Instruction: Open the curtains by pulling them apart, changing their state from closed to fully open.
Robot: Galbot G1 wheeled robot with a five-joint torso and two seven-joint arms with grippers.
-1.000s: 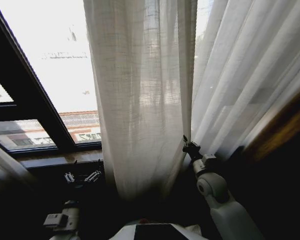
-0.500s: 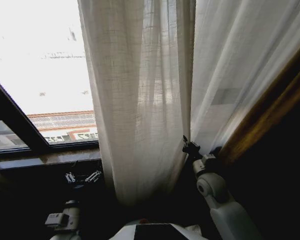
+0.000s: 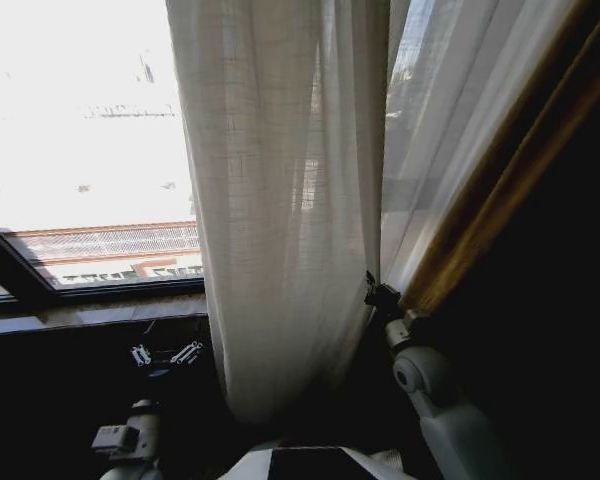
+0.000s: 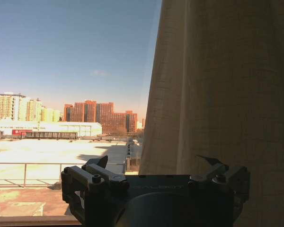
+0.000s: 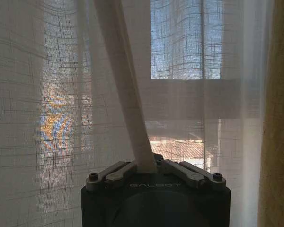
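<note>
— Where's the curtain point(image 3: 280, 200)?
— Hanging mid-window, its right edge pinched in the right gripper point(image 5: 154, 165), jaws clamped on the fold.
— And the left gripper point(image 3: 164, 354)?
— Low at the sill, jaws apart.

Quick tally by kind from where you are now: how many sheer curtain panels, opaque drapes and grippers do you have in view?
Sheer white pleated curtain panels: 2, the left panel, its edge fold pinched by the right gripper, and the right panel.
Opaque tan-brown drape strip: 1.
Grippers: 2, the right gripper, and the left gripper open, low by the window sill.
Total: 5.
</note>
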